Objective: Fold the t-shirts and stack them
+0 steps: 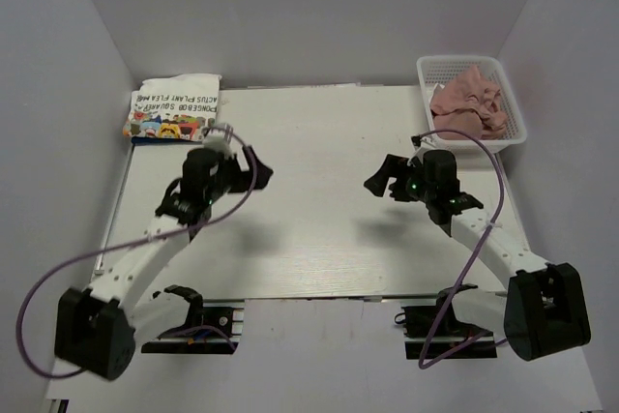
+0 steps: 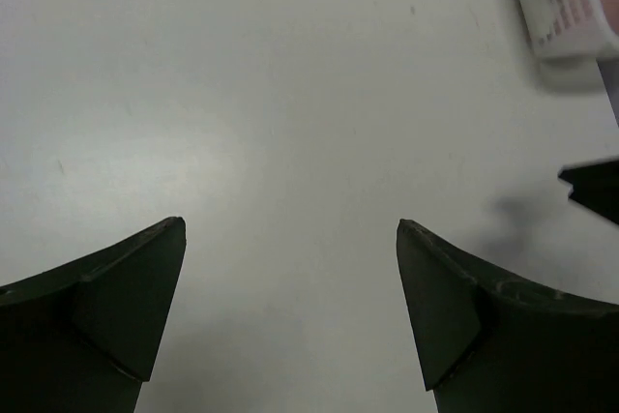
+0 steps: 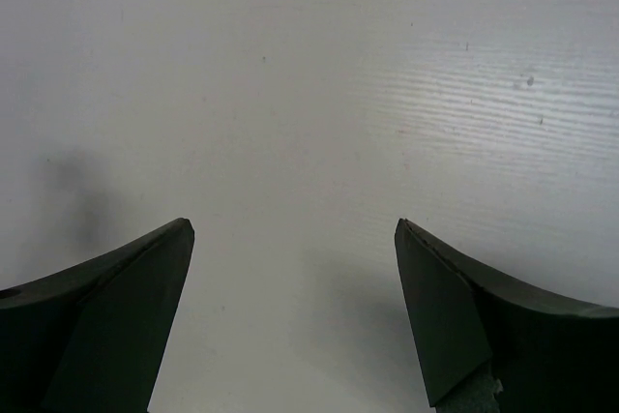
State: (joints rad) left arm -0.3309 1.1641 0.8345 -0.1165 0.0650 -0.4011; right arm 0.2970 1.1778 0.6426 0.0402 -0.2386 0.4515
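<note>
A folded white t-shirt (image 1: 176, 106) with a colourful cartoon print and black lettering lies at the table's far left corner. A thin royal-blue edge (image 1: 145, 139) shows under its near side. A crumpled dusty-pink t-shirt (image 1: 469, 103) fills the white mesh basket (image 1: 427, 69) at the far right. My left gripper (image 1: 253, 169) (image 2: 290, 224) hovers open over bare table just near-right of the white shirt, with nothing between its fingers. My right gripper (image 1: 379, 177) (image 3: 295, 224) is open and empty too, facing the left one across the table's middle.
The white table (image 1: 319, 229) is bounded by white walls on three sides. In the left wrist view the basket (image 2: 566, 2) shows at the top right and the other gripper's dark tip (image 2: 592, 191) at the right edge. Purple cables loop beside both arms.
</note>
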